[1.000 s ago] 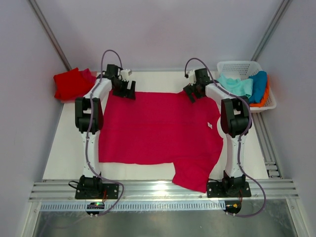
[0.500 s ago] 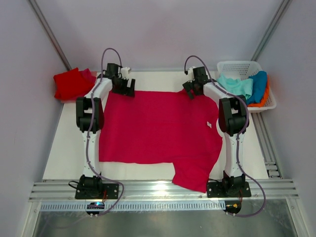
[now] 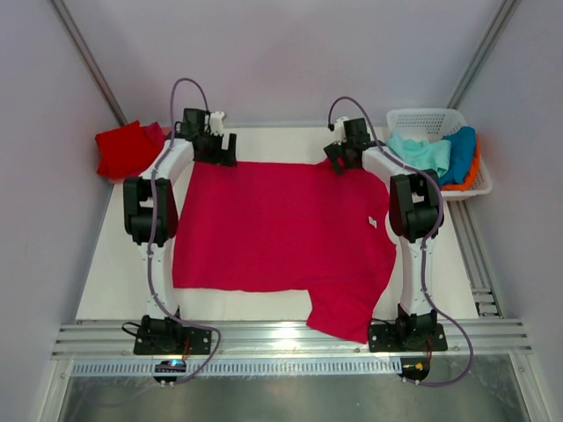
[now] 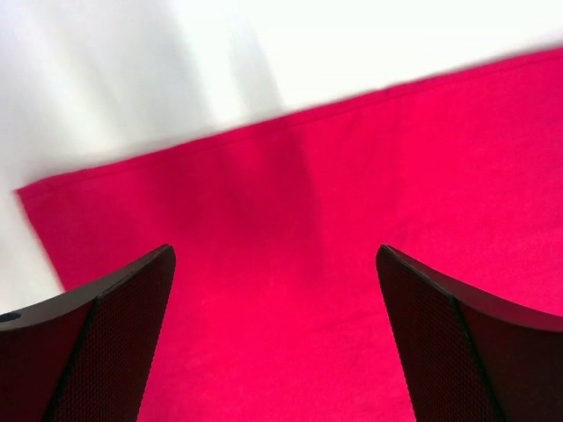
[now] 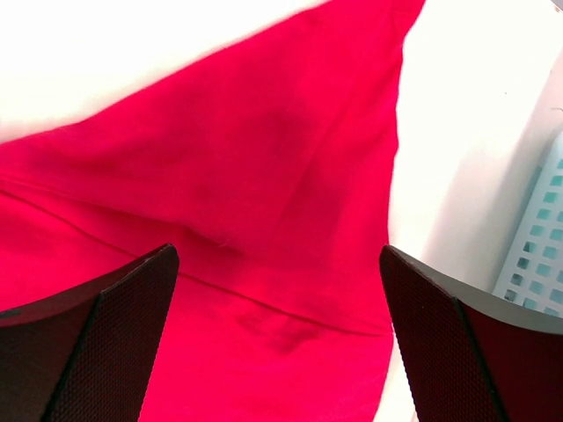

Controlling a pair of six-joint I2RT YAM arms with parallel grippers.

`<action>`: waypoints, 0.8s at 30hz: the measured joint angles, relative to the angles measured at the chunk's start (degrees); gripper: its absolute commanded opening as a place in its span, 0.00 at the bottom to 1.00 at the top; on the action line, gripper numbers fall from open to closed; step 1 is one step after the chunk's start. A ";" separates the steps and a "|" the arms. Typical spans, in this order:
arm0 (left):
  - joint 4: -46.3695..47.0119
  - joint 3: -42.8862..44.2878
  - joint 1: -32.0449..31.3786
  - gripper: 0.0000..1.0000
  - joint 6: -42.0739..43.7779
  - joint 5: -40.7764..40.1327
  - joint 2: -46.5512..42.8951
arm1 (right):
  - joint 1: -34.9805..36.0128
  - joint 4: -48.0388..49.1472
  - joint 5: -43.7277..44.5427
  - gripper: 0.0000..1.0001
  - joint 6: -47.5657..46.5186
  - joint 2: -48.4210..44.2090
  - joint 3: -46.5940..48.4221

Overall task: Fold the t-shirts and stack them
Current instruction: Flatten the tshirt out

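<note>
The left gripper (image 3: 215,151) stands released, its two dark fingers spread wide with nothing between them. A crimson-pink cloth t-shirt (image 3: 281,237) lies spread flat under it. In the left wrist view the cloth fills the whole gap between the jaws and runs on beneath both fingers. Its straight far edge crosses just beyond the fingertips, slanting away toward the right finger's side. The shirt's corner sits beyond and outside the left finger, and past that edge is the bare white table (image 3: 123,272). Whether the fingertips touch the cloth cannot be told.

The right gripper (image 3: 339,163) is likewise released, jaws wide apart and holding nothing. The same shirt lies below and between its fingers, with a seam and a soft crease running across just ahead of the fingertips. The cloth narrows to a point far ahead of the right finger. Outside that finger the table shows, and further out still is the wall of a white plastic lattice basket (image 3: 431,117).

Seen from above, both grippers sit at the shirt's far edge, one near each far corner, and the body of the shirt stretches back from the jaws toward the arm bases. A folded red cloth t-shirt (image 3: 127,148) lies well outside the left gripper. The basket, just outside the right gripper, holds a mint-green cloth t-shirt (image 3: 422,151), a blue cloth t-shirt (image 3: 460,151) and an orange cloth t-shirt (image 3: 476,169).
</note>
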 measured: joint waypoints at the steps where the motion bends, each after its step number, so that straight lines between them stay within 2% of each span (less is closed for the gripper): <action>1: 0.00 0.00 0.00 0.98 0.11 -0.70 -1.14 | 0.04 0.04 -0.44 0.97 -0.22 0.00 0.00; 9: -0.96 -0.46 0.04 0.98 4.28 -7.17 -2.99 | 0.48 0.09 -5.01 0.94 -4.55 0.00 -0.09; 13: -2.03 -0.96 0.20 0.98 5.79 -9.16 -2.99 | 0.81 0.11 -7.43 0.87 -6.19 0.00 -0.07; 18: -2.16 -2.97 0.48 0.98 6.71 -10.32 -3.10 | 1.25 0.76 -7.28 0.78 -8.17 0.33 0.31; 24: -2.56 -5.51 1.11 0.98 7.65 -10.88 -3.43 | 1.33 3.80 -5.31 0.77 -10.86 3.04 1.40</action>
